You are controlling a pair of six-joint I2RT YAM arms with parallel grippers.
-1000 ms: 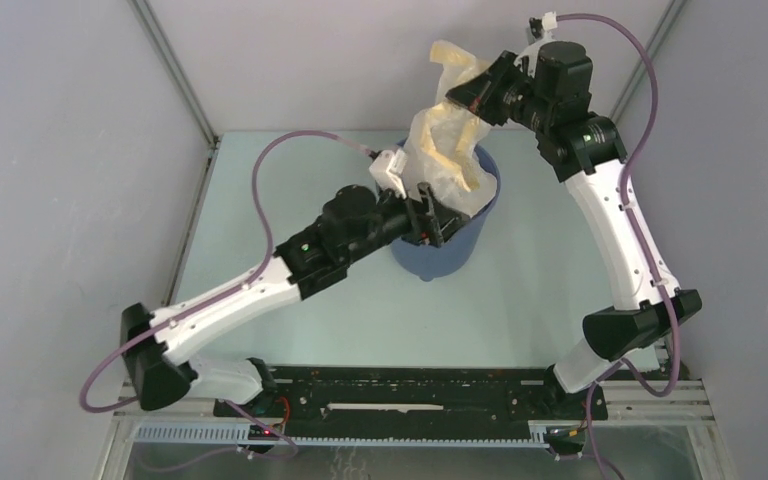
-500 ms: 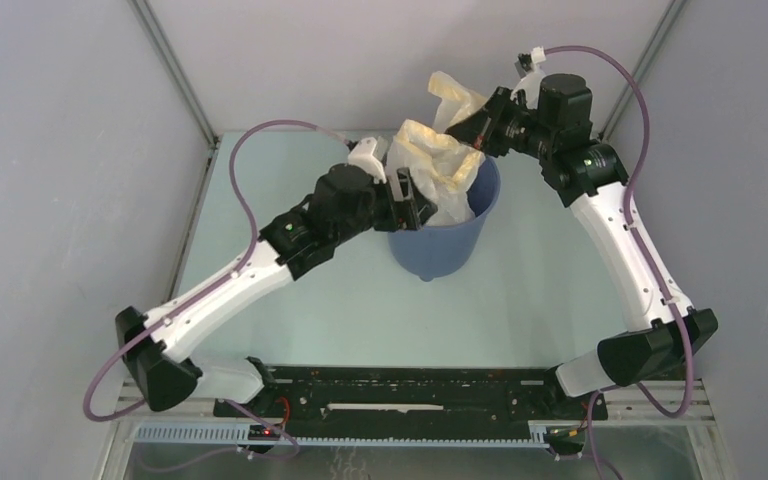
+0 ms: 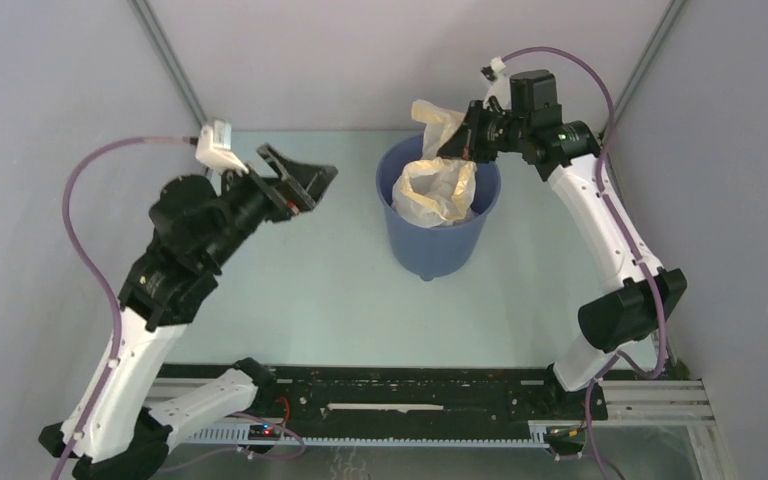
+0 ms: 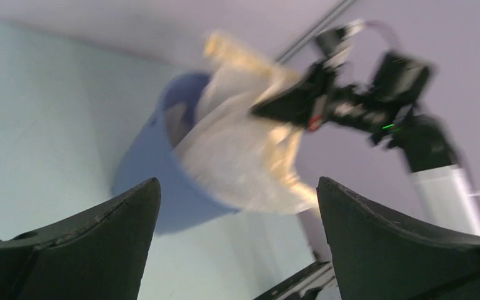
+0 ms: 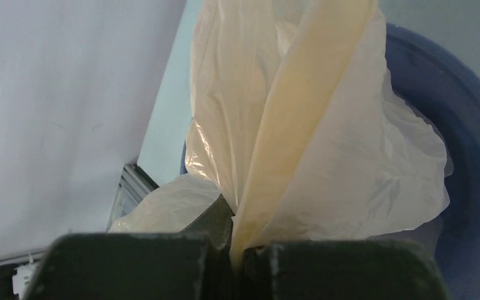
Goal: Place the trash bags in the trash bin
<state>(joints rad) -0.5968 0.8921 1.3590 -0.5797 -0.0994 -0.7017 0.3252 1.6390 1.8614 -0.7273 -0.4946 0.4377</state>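
Top external: gripping trash bags (image 3: 438,190) by yellow band in right pincer (image 3: 458,150), above far rim of trash bin (image 3: 440,250); bulk sitting inside. Hanging left pincer (image 3: 312,186) wide, empty, well apart over worktop (image 3: 340,295). Next, probably: lowering straight down before letting go.

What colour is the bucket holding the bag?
Blue. The trash bin shows best in the top external view.

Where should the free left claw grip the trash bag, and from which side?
Grip the trash bag at its crumpled fold bunched by the left rim of the trash bin, the left claw coming from above-left. That fold probably stands proud, and the right claw holds the far edge.
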